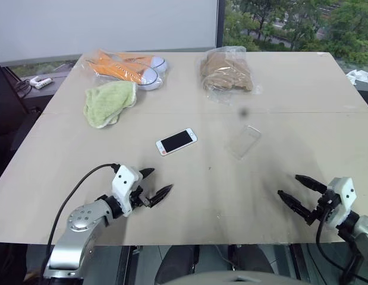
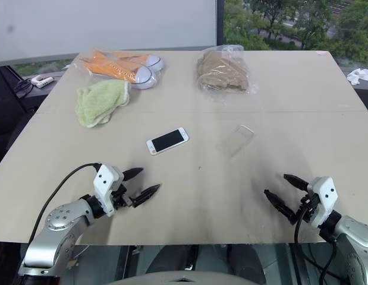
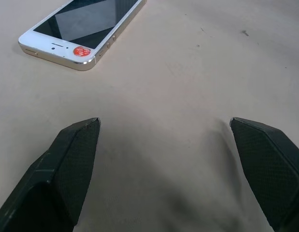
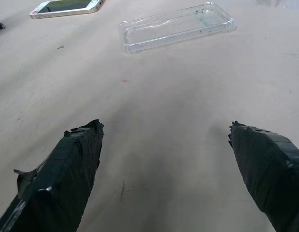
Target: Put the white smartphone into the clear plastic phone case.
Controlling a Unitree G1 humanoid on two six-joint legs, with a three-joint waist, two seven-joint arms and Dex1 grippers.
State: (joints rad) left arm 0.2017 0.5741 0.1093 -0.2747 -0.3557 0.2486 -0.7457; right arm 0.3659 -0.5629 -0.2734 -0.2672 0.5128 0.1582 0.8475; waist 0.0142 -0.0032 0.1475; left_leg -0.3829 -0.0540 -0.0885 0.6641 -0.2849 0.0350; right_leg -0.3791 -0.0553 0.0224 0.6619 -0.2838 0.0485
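The white smartphone [image 1: 176, 141] lies screen up near the middle of the table; its end carries a round red sticker [image 3: 81, 51]. To its right lies the clear plastic phone case [image 1: 244, 141], open side up and empty [image 4: 176, 25]. My left gripper [image 1: 155, 182] hovers open near the table's front left, a short way in front of the phone, with nothing between its fingers [image 3: 74, 159]. My right gripper [image 1: 295, 190] stands open at the front right, well short of the case, its fingers [image 4: 67, 179] apart and empty.
At the back of the table [image 1: 189, 202] lie a bag of orange sneakers [image 1: 127, 66], a green cloth [image 1: 107, 102] and a crinkled bag of brown stuff [image 1: 226, 72]. A black cable [image 1: 76, 190] loops from my left wrist.
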